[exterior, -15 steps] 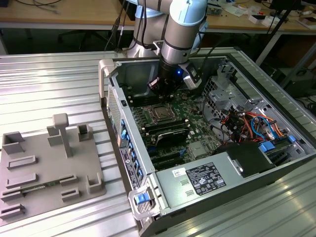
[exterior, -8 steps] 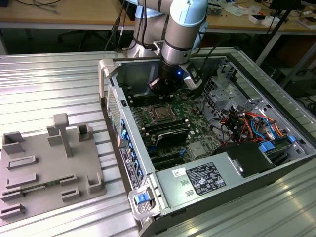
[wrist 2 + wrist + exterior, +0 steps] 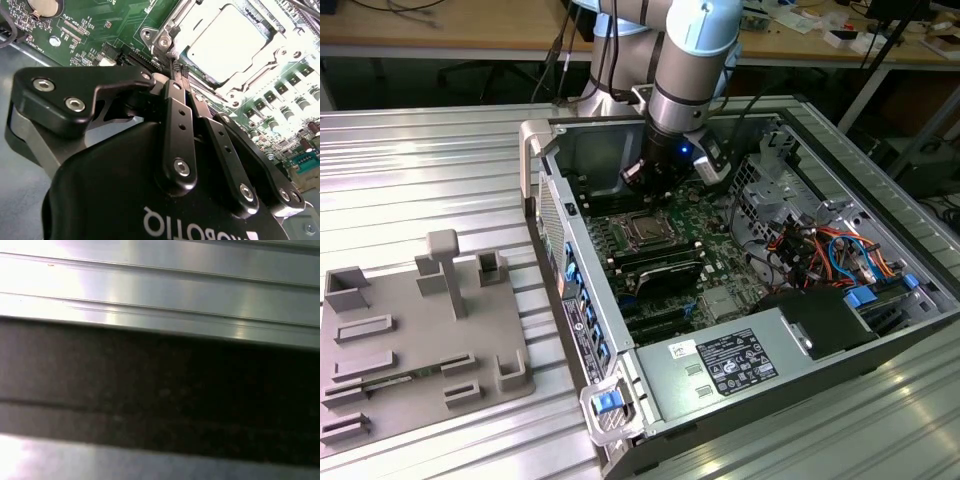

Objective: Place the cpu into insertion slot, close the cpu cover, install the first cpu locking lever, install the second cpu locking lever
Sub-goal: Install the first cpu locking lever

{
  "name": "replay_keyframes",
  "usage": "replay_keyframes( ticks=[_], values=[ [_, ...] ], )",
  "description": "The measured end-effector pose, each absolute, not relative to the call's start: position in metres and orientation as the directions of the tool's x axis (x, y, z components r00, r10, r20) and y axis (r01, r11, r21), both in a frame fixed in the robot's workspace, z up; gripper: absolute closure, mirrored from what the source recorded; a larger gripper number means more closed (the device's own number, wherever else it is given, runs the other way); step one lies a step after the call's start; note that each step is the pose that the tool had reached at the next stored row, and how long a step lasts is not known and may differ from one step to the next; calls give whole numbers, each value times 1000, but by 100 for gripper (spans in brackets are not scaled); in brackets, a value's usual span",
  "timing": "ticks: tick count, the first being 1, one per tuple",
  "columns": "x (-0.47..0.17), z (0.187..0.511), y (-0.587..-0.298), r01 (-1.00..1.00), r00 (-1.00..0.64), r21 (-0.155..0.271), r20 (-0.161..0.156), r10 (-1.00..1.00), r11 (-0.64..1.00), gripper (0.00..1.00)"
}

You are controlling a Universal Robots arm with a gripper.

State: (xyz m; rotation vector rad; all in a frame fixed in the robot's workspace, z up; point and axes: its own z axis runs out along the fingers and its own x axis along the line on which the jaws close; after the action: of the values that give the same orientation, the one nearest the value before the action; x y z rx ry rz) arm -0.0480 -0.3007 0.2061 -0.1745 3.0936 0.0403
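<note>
- Black gripper (image 3: 176, 70) closest to the lens in the second wrist view, fingers (image 3: 176, 125) pressed together, nothing seen pinched, tips just beside a corner of the insertion slot (image 3: 155, 36).
- Cpu (image 3: 230, 42) seated flat in that slot, silver top up; cpu cover (image 3: 265, 67) apparently closed around it.
- Probably lever work: bear only on the silver locking lever (image 3: 177, 22), push low along the socket edge, and spare the green motherboard (image 3: 75, 30).
- Crowding the socket in the exterior view: long black memory slots (image 3: 655, 262), case wall (image 3: 570, 215), orange and blue cables (image 3: 830, 245) toward the exterior view's right.
- Grey fixture plate (image 3: 410, 330) well apart on the ribbed table (image 3: 420, 180).
</note>
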Motion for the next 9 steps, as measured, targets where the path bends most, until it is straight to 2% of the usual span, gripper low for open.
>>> replay_keyframes(
  ticks=[9],
  values=[
    [-47,200,-300,-113,-993,22,-44,-112,993,89]
  ],
)
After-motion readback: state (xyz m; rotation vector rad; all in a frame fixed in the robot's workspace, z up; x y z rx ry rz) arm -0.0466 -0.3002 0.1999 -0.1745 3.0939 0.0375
